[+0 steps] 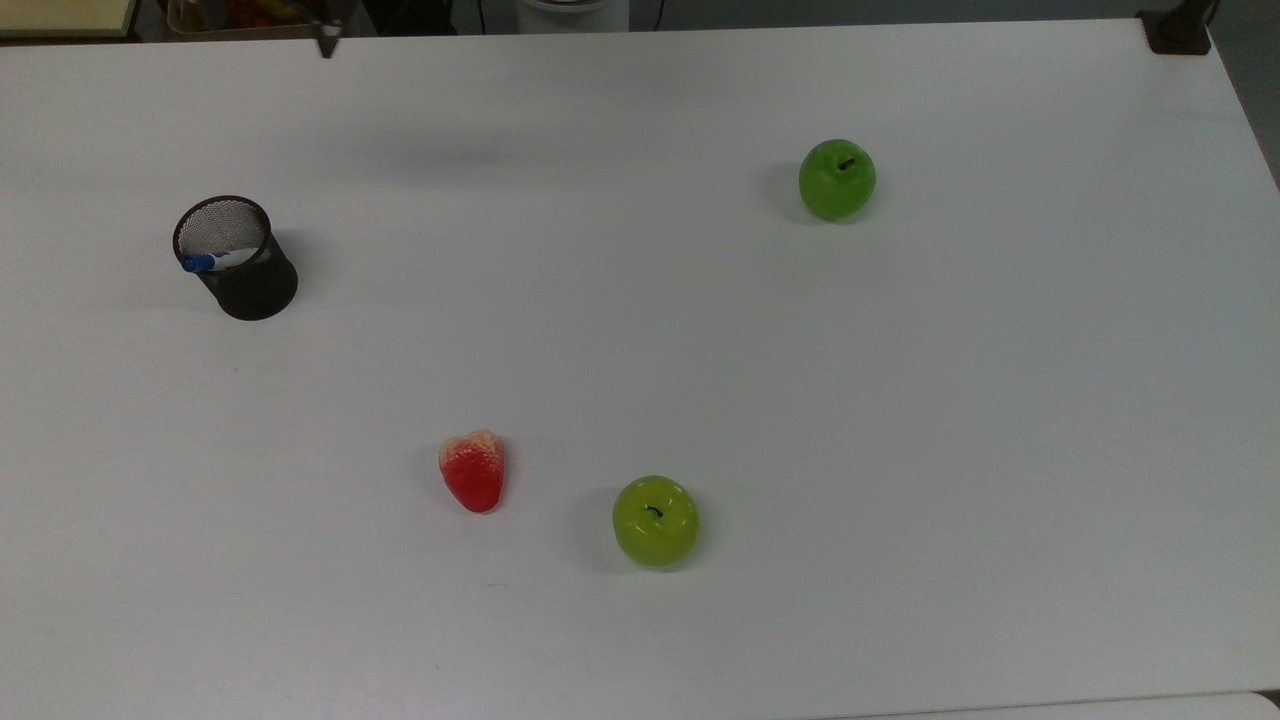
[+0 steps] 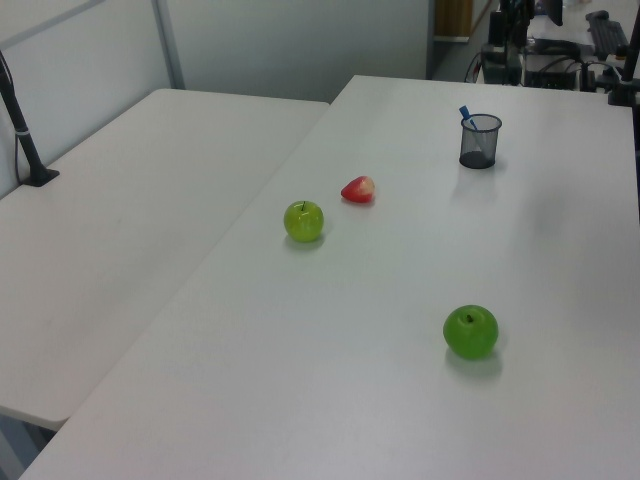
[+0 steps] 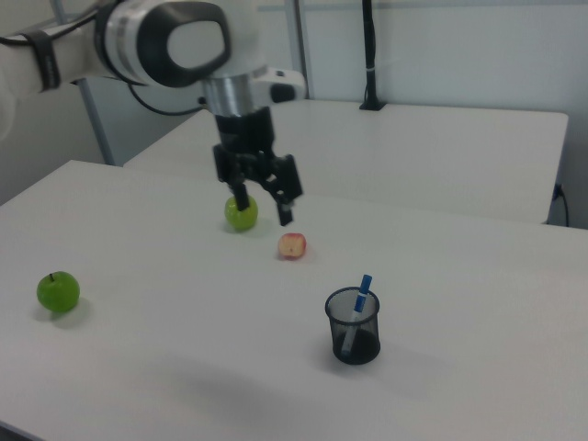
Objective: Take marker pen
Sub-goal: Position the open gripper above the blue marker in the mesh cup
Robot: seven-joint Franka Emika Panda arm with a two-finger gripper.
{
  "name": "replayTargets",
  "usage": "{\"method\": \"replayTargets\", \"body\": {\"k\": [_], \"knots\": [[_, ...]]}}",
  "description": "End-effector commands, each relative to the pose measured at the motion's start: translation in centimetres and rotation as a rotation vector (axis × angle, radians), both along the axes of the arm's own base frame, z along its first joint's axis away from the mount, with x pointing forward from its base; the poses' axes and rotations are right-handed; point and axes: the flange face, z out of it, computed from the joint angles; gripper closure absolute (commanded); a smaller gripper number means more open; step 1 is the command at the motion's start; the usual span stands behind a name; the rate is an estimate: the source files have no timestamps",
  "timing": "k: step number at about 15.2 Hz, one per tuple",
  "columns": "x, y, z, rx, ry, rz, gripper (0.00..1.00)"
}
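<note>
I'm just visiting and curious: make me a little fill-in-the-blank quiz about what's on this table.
1. The marker pen stands inside a black mesh ____.
2. The number of green apples on the table is ____.
3. The marker pen's cap is coloured ____.
4. The claw hangs above the table with its fingers ____.

Missing words: cup; two; blue; open

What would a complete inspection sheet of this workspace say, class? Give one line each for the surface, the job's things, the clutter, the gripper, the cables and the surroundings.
Surface: white table, bare apart from a few items.
Job's things: marker pen, blue cap up, leaning inside a black mesh pen cup.
Clutter: two green apples and a red strawberry toy, all apart from the cup.
Gripper: gripper open, holding nothing, raised above the table, away from the cup.
Cables: black cable along the arm.
Surroundings: second white table alongside; dark post on it.
</note>
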Motion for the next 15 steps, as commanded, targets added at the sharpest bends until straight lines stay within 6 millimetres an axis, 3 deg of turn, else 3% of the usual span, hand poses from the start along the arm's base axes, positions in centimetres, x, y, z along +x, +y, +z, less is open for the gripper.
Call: {"method": "replayTargets", "body": {"k": [1,7,15], "knots": [[0.3,-4.1,-0.4,0.008,-0.052,-0.014,0.0],[3.3,-8.3,-5.4,-0.026,-0.132,-0.039,0.0],[6.9,-9.6,-12.0,-0.061,-0.204,-0.009,0.0]]}}
